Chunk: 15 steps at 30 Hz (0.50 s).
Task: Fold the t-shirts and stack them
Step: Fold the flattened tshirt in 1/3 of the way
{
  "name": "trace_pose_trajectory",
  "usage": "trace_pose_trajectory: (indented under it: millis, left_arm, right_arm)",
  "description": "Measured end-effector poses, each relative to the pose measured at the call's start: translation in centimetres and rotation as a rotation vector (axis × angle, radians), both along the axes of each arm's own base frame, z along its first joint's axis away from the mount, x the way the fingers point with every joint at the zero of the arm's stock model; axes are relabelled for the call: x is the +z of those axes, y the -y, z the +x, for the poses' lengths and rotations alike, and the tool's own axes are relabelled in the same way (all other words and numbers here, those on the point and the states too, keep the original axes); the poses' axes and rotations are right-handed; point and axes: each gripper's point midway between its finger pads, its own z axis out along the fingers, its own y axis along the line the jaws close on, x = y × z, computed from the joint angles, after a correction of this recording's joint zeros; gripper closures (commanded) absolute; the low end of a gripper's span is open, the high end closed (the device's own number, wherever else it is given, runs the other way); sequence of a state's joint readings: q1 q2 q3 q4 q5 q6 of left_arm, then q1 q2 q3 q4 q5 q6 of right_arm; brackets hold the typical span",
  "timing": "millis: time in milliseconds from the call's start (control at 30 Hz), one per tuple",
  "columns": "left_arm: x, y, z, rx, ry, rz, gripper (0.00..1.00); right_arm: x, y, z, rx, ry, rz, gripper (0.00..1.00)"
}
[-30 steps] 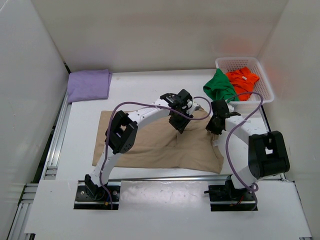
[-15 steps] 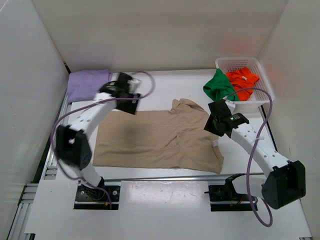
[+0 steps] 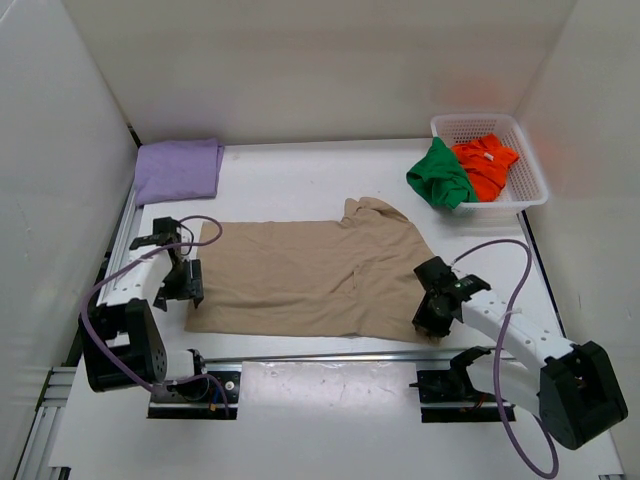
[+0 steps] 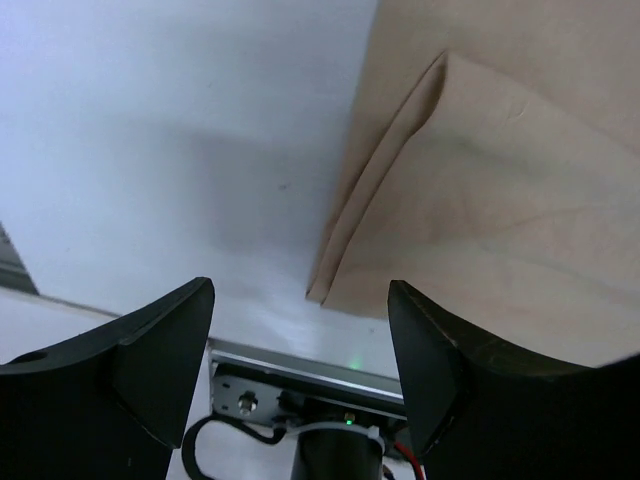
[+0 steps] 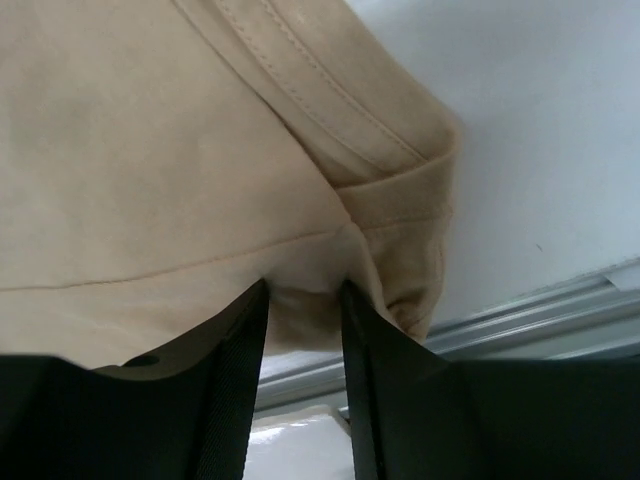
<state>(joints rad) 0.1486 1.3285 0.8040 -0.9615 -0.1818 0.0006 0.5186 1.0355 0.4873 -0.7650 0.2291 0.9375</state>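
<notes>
The tan t-shirt [image 3: 310, 275] lay flat along the near edge of the surface [image 3: 300, 180], its near-right corner between the parted fingers of the right end effector [image 3: 432, 318], while the left end effector [image 3: 186, 284] hung spread over its near-left corner.

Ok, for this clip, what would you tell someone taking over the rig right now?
Grippers: the left end effector is open over the near left corner of the tan t-shirt, gripping nothing. The right end effector is part open at its near right corner.
Things: the lavender t-shirt lies folded at the far left of the table. The green t-shirt and orange-red t-shirt are crumpled in the basket.
Done: lavender folded.
Left: fold tan, green and orange-red, then stack.
</notes>
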Motion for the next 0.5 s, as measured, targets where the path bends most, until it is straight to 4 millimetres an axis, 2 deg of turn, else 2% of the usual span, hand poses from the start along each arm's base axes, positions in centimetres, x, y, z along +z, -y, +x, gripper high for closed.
trace_pose_trajectory:
  millis: [100, 200, 233, 333, 367, 433, 500]
  left_arm:
    - [-0.8, 0.3, 0.6, -0.003, 0.014, -0.02, 0.19]
    - [-3.0, 0.6, -0.2, -0.002, -0.036, -0.039, 0.25]
    - [-3.7, 0.8, -0.7, -0.002, -0.068, -0.052, 0.41]
    - [-3.9, 1.1, -0.5, 0.006, -0.063, -0.075, 0.67]
    - [-3.9, 1.2, -0.5, 0.006, -0.06, -0.076, 0.79]
    - [-4.0, 1.0, -0.7, 0.009, -0.05, -0.063, 0.86]
    - [-3.9, 0.6, -1.3, 0.009, -0.036, -0.037, 0.88]
  right_arm:
    - [-0.2, 0.0, 0.2, -0.035, -0.018, 0.026, 0.62]
    - [-0.4, 0.3, 0.1, -0.078, -0.039, 0.047, 0.62]
    - [-0.4, 0.3, 0.1, -0.095, -0.047, 0.058, 0.62]
    - [-0.4, 0.5, 0.2, -0.162, -0.074, 0.096, 0.63]
    - [-0.4, 0.5, 0.1, -0.184, -0.08, 0.099, 0.64]
    - [-0.4, 0.7, 0.1, -0.218, -0.079, 0.097, 0.65]
    - [-0.1, 0.7, 0.3, -0.249, -0.059, 0.104, 0.63]
